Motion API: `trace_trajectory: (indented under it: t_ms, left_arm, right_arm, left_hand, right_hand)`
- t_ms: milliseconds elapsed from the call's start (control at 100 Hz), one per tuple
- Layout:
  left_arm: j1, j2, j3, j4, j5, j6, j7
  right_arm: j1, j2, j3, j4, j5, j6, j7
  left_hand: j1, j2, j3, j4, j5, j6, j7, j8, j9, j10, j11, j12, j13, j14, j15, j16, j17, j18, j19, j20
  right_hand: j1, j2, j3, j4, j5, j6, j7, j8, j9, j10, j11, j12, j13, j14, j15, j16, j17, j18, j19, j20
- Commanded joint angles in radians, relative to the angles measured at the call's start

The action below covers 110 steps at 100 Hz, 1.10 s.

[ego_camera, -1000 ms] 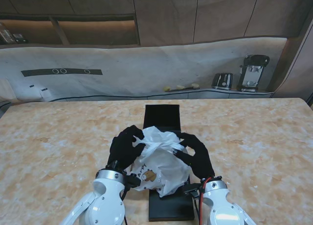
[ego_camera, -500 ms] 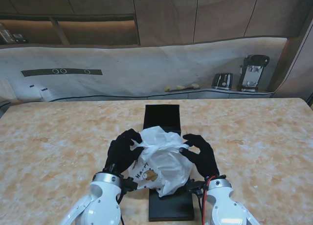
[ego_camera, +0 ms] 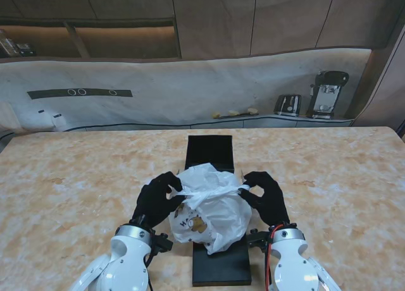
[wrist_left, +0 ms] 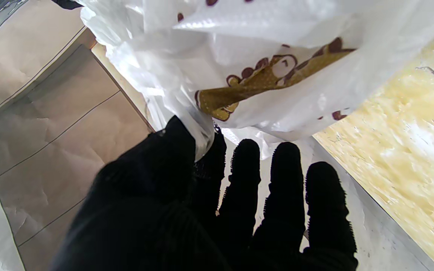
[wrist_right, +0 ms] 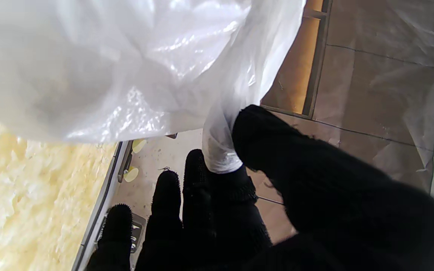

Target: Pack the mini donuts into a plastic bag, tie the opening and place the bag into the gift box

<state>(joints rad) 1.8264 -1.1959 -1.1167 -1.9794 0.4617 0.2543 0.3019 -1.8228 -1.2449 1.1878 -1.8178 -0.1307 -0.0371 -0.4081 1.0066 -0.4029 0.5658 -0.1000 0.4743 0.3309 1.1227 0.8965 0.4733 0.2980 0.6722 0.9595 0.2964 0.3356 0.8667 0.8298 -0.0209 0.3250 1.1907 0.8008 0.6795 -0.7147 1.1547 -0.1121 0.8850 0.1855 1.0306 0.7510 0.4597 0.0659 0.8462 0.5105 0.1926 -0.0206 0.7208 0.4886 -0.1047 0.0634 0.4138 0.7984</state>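
Observation:
A white plastic bag with a brown cartoon print rests between my two black-gloved hands, on the black gift box. My left hand pinches one twisted strip of the bag's mouth between thumb and forefinger. On the other side my right hand pinches the second strip. The two strips are pulled taut and apart, crossing on top of the bag. The bag's print shows close in the left wrist view. No donuts can be made out through the plastic.
The black box runs from the table's middle toward me under the bag. The marble-patterned table spreads to both sides. A printed kitchen backdrop at the back shows a black appliance and a smaller one.
Both hands have drawn apart and slightly toward me, stretching the bag's two strips tight. The bag has tightened at the top and stayed at about the same height between the hands.

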Motion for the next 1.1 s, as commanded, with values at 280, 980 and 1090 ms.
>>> trace_trajectory:
  t_ms: [280,980,1090]
  left_arm:
    - [0.007,0.023,-0.031,0.014,-0.003,0.005,-0.083]
    - [0.011,0.033,-0.042,0.046,0.051,0.019,-0.101]
    - [0.012,0.034,-0.043,0.036,0.016,0.016,-0.118]
  right_arm:
    - [-0.002,0.004,0.019,0.030,-0.070,0.011,-0.023]
    - [-0.006,0.003,0.028,0.052,-0.144,0.032,-0.062]
    - [-0.004,0.001,0.025,0.052,-0.140,0.026,-0.071]
  left_hand:
    - [0.124,0.108,0.092,0.056,-0.068,0.049,0.032,0.222,0.044,0.061,-0.057,0.186,0.026,0.064,0.049,0.205,0.011,0.022,0.018,0.125]
    - [0.067,0.079,0.188,0.073,-0.060,0.041,0.037,0.240,0.082,0.077,-0.040,0.217,0.096,0.069,0.086,0.321,0.074,0.040,0.067,0.192]
    - [0.102,0.063,0.164,-0.007,-0.029,0.029,-0.042,0.141,0.069,0.079,-0.087,0.152,0.064,0.073,0.020,0.205,0.052,0.042,0.026,0.152]
  right_hand:
    - [0.030,0.054,0.000,-0.021,-0.037,0.078,0.081,0.066,0.040,0.013,0.060,0.066,-0.003,-0.032,0.050,0.049,-0.009,-0.032,-0.016,0.030]
    - [0.028,0.091,-0.043,-0.026,-0.070,0.048,0.087,0.047,0.014,0.005,0.077,0.079,-0.028,-0.041,0.067,0.056,-0.001,-0.036,-0.055,0.000]
    - [0.027,0.103,-0.072,-0.027,-0.081,0.014,0.077,0.001,0.025,0.003,0.082,0.078,-0.019,-0.040,0.068,0.052,-0.001,-0.029,-0.051,0.000]
